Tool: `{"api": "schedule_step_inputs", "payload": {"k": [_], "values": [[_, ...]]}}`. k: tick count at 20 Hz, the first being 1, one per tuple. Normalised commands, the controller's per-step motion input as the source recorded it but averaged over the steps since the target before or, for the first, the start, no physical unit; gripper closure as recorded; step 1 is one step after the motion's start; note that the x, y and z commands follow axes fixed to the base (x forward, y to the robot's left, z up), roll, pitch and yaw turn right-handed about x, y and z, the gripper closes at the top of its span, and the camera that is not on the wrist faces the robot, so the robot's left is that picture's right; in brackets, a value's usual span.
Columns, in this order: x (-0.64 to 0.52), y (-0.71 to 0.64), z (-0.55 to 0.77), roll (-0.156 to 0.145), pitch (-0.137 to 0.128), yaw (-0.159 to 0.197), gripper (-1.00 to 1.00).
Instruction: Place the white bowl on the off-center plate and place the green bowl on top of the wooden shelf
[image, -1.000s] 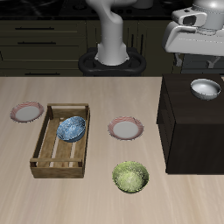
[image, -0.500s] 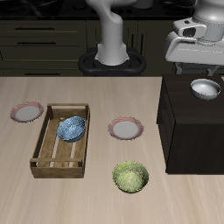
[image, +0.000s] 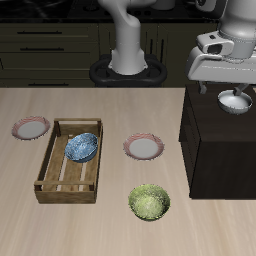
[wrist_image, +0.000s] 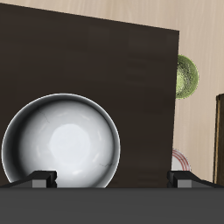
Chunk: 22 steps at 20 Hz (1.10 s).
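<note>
The white bowl (image: 235, 101) (wrist_image: 61, 144) sits upright on the flat top of the dark wooden shelf (image: 215, 140) (wrist_image: 105, 61). My gripper (image: 232, 90) (wrist_image: 112, 179) hangs open just above the bowl, its fingertips (wrist_image: 41, 179) spread wide and touching nothing. The green bowl (image: 149, 202) (wrist_image: 185, 77) rests on the table near the front edge, beside the shelf. The off-center plate (image: 31, 127), white with a pinkish-red rim, lies on the table just left of the crate.
A light-wood slatted crate (image: 50, 170) holds a blue-patterned bowl (image: 82, 147). A second red-rimmed plate (image: 143, 148) (wrist_image: 179, 162) lies mid-table between the crate and the shelf. The robot base (image: 127, 60) stands at the table's back.
The gripper has come down toward the shelf top and now sits right over the white bowl. Nothing on the table has moved.
</note>
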Motion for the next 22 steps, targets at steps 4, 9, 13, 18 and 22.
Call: {"api": "schedule_step_inputs", "payload": {"k": [4, 9, 13, 18, 22], "values": [[-0.05, 0.0, -0.11, -0.001, 0.004, -0.007, -1.0], [-0.04, -0.02, -0.19, 0.012, 0.024, -0.012, -1.0], [-0.04, 0.01, -0.2, 0.012, 0.021, 0.009, -1.0], [-0.02, -0.06, -0.27, 0.001, 0.048, -0.02, -1.0], [-0.12, 0.05, -0.12, 0.069, 0.005, -0.035, 1.0]]}}
